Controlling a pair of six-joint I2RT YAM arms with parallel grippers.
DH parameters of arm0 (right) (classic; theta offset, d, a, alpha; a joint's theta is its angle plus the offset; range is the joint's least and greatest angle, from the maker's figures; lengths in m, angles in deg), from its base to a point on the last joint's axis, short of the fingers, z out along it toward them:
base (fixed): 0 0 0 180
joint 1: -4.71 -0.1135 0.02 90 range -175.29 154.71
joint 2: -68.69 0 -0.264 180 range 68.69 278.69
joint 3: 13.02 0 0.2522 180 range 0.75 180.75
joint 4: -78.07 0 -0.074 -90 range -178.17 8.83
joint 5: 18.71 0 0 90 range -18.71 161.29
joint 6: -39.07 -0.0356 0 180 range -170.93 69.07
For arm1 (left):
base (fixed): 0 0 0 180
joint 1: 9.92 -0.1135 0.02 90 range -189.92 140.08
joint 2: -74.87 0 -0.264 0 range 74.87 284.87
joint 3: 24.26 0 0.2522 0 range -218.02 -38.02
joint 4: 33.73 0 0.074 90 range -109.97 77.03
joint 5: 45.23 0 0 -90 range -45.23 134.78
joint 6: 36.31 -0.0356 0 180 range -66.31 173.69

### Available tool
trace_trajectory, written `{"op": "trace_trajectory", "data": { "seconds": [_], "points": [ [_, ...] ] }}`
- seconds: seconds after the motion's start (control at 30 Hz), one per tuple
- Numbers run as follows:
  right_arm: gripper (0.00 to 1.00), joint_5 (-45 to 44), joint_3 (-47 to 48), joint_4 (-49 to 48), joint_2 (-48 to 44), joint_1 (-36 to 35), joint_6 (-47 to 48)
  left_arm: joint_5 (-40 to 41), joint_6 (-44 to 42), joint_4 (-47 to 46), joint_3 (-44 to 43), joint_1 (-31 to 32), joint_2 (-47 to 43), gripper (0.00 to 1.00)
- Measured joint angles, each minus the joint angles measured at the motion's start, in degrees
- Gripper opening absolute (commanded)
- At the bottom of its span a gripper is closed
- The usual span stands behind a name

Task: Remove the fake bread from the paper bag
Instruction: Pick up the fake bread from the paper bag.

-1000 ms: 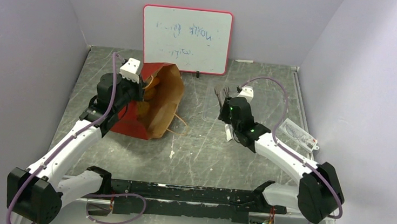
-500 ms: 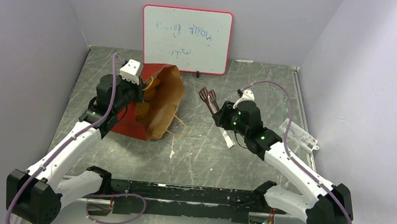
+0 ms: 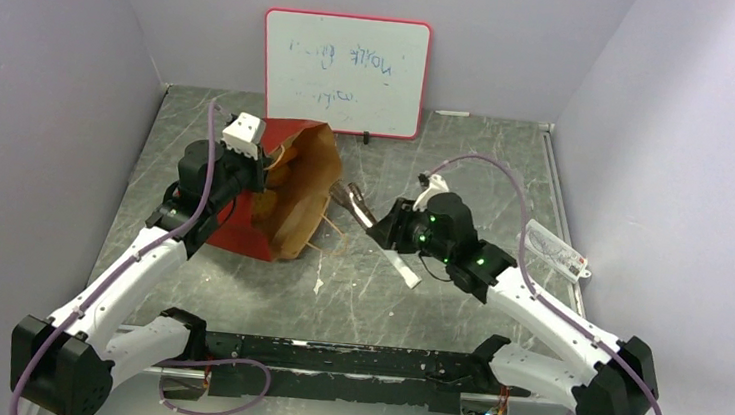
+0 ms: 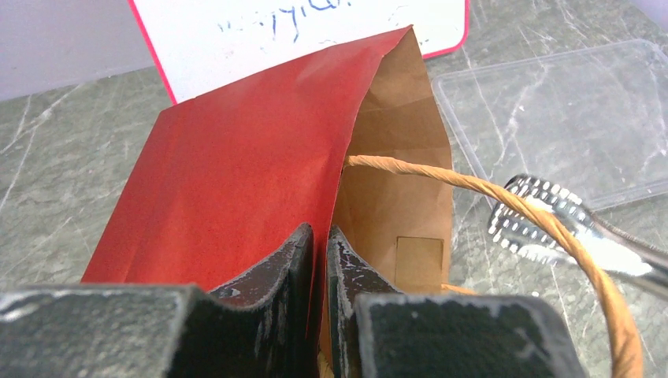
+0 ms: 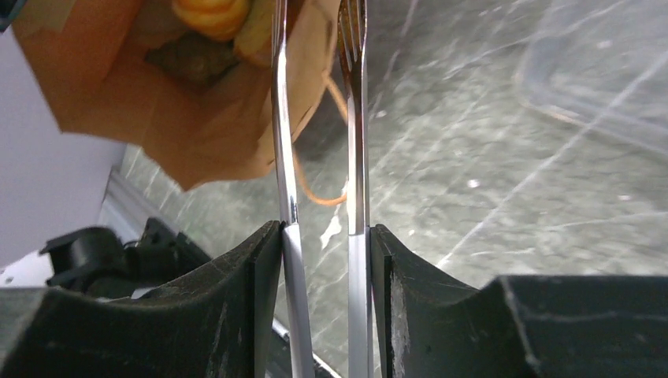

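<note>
Top view: the left gripper (image 3: 265,161) is clamped tight on the red rim of the paper bag (image 3: 306,197), which lies on its side with the fake bread (image 3: 284,154) peeking out inside. The right gripper (image 3: 386,231) pinches metal tongs (image 3: 354,202), with the tips right at the bag's mouth. Left wrist: the jaws are closed on the bag wall and a loop handle (image 4: 473,185) arcs past the tong tips. Right wrist: the fingers (image 5: 260,268) squeeze both tong arms, which are aimed at the bread. A second ago the tongs were mid-table; now they're over at the bag.
</note>
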Motion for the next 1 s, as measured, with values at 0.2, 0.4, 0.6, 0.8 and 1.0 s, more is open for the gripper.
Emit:
{"op": "trace_trajectory", "data": {
  "seconds": [0.2,0.4,0.6,0.8,1.0],
  "points": [
    [0.42,0.55,1.18,-2.64,4.72,-7.08,-2.73,-0.79,-0.13,-0.37,0.72,0.0,-0.07,0.07],
    [0.42,0.39,2.82,-5.49,9.09,-12.55,-4.83,-1.03,-0.15,-0.63,1.09,0.0,-0.17,0.07],
    [0.42,0.52,4.59,-8.2,13.75,-15.3,-7.21,-1.6,-0.13,-1.31,2.51,0.0,-1.42,0.07],
    [0.42,0.96,6.8,-11.56,21.22,-16.04,-11.96,-1.92,0.11,-2.23,4.48,0.0,-3.58,0.07],
    [0.42,1.01,9.09,-12.76,27.43,-16.2,-16.5,-2.58,0.96,-3.06,5.44,0.0,-4.11,0.07]
  ]
}}
